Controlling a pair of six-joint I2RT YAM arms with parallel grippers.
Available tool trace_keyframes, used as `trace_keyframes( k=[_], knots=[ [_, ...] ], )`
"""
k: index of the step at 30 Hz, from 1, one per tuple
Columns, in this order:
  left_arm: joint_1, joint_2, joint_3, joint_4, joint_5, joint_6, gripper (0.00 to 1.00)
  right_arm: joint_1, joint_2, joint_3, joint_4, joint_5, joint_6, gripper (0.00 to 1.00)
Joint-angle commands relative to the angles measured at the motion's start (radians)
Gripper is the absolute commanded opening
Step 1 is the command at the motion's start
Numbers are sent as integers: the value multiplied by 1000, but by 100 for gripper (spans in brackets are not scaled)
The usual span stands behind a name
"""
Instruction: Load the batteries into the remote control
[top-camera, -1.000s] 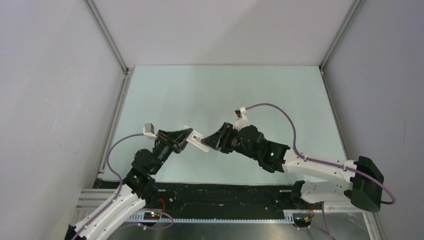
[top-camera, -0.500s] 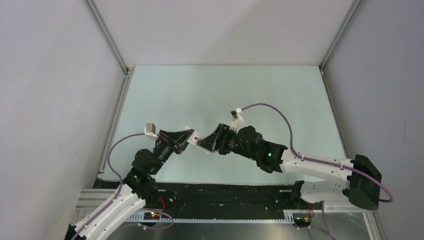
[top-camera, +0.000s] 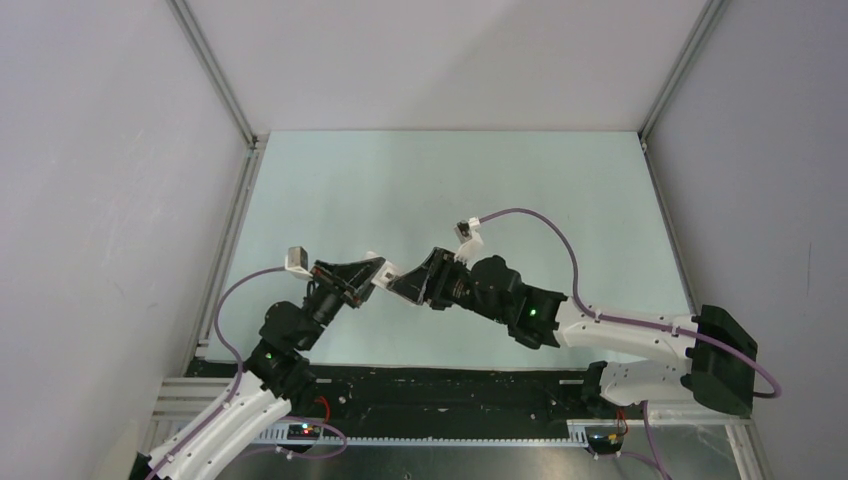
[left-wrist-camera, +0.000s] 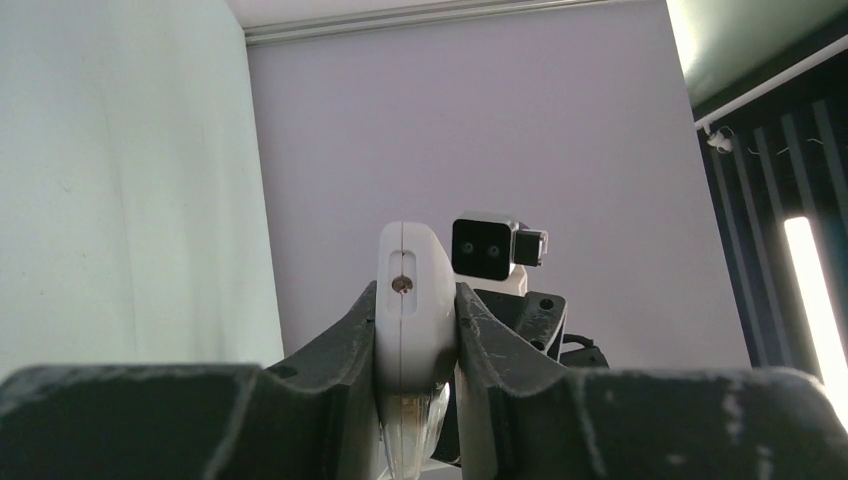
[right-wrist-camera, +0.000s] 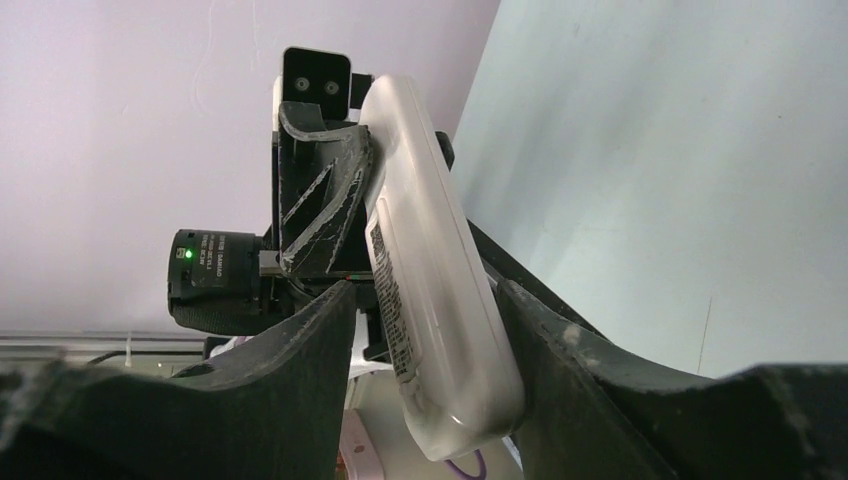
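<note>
The white remote control (top-camera: 388, 271) is held off the table between the two arms. My left gripper (top-camera: 375, 273) is shut on one end of it; in the left wrist view that rounded end (left-wrist-camera: 412, 255) sits clamped between both fingers (left-wrist-camera: 345, 335). My right gripper (top-camera: 400, 285) stands open around the other end. In the right wrist view the remote (right-wrist-camera: 430, 270) leans against the right finger (right-wrist-camera: 545, 340), with a gap to the left one. The left gripper (right-wrist-camera: 320, 210) grips its far end. The batteries are out of view.
The pale green table top (top-camera: 450, 180) lies between white walls with metal corner posts (top-camera: 215, 70). A black strip (top-camera: 440, 385) runs along the near edge. Purple cables (top-camera: 560, 230) loop over both arms.
My right arm has slid left towards the left gripper, so its jaws now straddle the remote's free end. The left gripper has kept its grip and barely moved.
</note>
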Motion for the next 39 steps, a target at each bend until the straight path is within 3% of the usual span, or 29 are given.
trace_keyframes(
  k=[1,6,13,21,26,28,39],
  knots=[
    [-4,-15,-6,45,-20,-14,10,17,-10,1,67,50,2,60],
    [-4,-20,-9,49,-19,-19,10,19,-17,-15,86,58,4,65],
    [-3,-24,-15,54,-19,-22,10,20,-27,-31,94,71,11,52],
    [-4,-25,-13,55,-22,-24,10,20,-35,-40,96,81,17,49],
    [-4,-27,-13,56,-21,-23,10,20,-47,-45,76,92,18,63],
    [-3,-27,-13,57,-21,-23,10,20,-47,-45,73,93,21,64],
    [-4,-28,-12,57,-19,-25,10,20,-44,-60,92,94,27,42]
  ],
)
